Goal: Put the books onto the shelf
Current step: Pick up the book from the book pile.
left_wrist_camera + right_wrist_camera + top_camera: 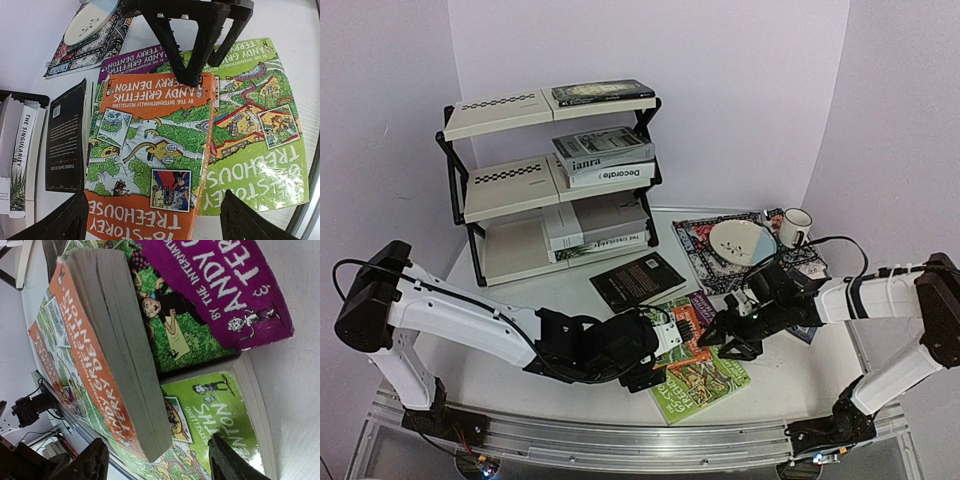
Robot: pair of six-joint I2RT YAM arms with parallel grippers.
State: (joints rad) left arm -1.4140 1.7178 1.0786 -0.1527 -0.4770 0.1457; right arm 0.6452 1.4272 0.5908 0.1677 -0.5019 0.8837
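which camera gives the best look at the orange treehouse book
Left wrist: the orange treehouse book lies almost whole in frame, cover and title readable. Right wrist shows mostly its page edge, very close. Top external shows only a small, partly hidden orange patch.

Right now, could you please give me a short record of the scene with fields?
Shelf: black frame, books on all three levels
Table stack: orange book atop purple book and green book
Beside stack: black book, flat
Left pincer: open, over orange book
Right pincer: open, at the orange book's edge
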